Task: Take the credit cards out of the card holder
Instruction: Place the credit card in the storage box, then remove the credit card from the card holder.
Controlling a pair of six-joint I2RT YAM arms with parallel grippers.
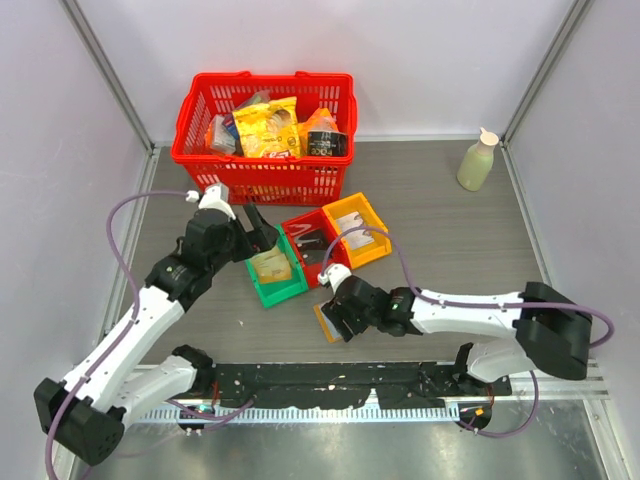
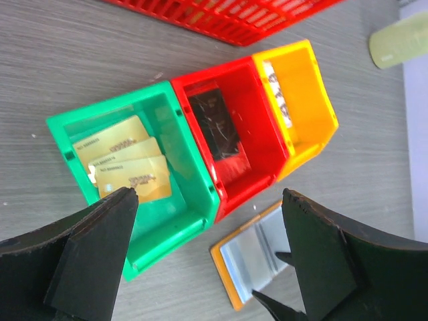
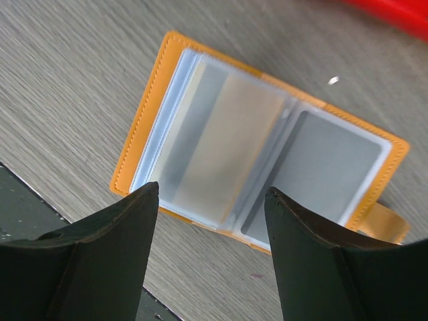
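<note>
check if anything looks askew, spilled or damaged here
Nothing spilled or damaged. The flat orange wallet-like card holder lies open and skewed on the grey wood-grain table; three gold plastic cards lie loosely fanned, overlapping, in the green plastic bin.

Left end effector and right end effector both gape wide.

Top view: high, rear, looking down over table. Wrist views close, downward; both share card holder.
</note>
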